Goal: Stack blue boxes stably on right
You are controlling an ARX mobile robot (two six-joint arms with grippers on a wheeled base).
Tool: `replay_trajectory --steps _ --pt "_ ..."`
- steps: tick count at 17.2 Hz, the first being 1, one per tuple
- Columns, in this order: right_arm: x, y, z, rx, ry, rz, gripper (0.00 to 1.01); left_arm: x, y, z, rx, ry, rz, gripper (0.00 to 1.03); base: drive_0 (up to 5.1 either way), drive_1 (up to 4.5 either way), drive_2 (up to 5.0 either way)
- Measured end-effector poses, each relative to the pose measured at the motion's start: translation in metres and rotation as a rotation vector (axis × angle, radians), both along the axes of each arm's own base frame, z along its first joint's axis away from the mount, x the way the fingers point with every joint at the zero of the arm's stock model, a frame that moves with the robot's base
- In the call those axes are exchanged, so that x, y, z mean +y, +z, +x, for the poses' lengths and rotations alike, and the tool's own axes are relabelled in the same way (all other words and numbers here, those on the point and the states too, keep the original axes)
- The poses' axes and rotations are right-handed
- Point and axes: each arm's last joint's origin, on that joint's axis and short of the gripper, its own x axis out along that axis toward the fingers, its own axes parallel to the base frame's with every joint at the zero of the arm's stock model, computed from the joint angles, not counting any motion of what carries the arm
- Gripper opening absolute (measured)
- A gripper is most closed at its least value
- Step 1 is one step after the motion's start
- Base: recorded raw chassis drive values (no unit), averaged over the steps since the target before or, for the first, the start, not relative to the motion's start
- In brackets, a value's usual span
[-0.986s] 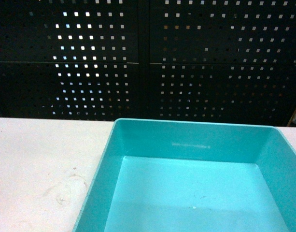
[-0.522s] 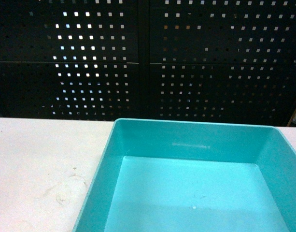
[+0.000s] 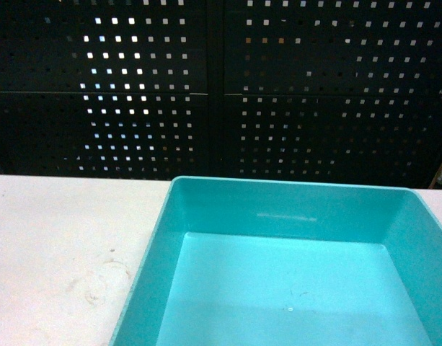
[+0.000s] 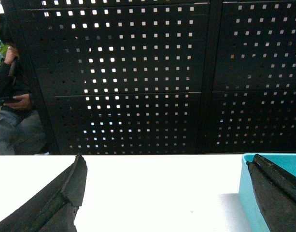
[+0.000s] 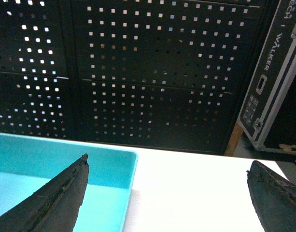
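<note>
A light turquoise blue box [image 3: 293, 288] lies open-top and empty on the white table [image 3: 55, 238], filling the lower right of the head view. The left wrist view catches its left wall [image 4: 246, 193]; my left gripper [image 4: 167, 188] is open over bare table, its right finger at that wall. In the right wrist view the same box [image 5: 51, 174] sits at the left, and my right gripper [image 5: 168, 188] is open, spanning the box's right rim and bare table. Neither gripper shows in the head view. No deep blue box is in view.
A black perforated panel wall [image 3: 221, 86] stands behind the table's far edge. A black flight case [image 5: 275, 82] stands off the table at the right. A seated person [image 4: 10, 106] is visible past the panel at the far left.
</note>
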Motion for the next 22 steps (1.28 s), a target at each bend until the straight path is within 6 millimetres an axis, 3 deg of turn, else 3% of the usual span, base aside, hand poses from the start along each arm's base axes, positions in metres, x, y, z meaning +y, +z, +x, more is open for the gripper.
replay_trajectory --steps 2,4,8,11,16,22 --pt "-0.001 0.024 0.029 -0.037 0.019 -0.034 0.98 -0.004 0.027 0.032 -0.014 -0.091 0.024 0.98 0.0 0.00 0.0" --pt "0.006 0.035 0.057 0.001 0.057 -0.070 0.98 -0.013 0.036 0.063 0.075 -0.161 0.032 0.98 0.0 0.00 0.0" --pt "0.026 0.030 0.093 0.129 0.116 -0.164 0.98 -0.049 0.042 0.110 0.210 -0.293 0.085 0.98 0.0 0.00 0.0" --pt "0.033 0.018 0.118 0.214 0.129 -0.204 0.98 -0.064 0.037 0.140 0.327 -0.294 0.120 0.98 0.0 0.00 0.0" --pt "0.038 -0.003 0.147 0.312 0.132 -0.262 0.98 -0.085 0.010 0.158 0.512 -0.280 0.116 0.98 0.0 0.00 0.0" --pt "0.038 -0.035 0.158 0.416 0.133 -0.272 0.98 -0.099 -0.024 0.163 0.615 -0.238 0.121 0.98 0.0 0.00 0.0"
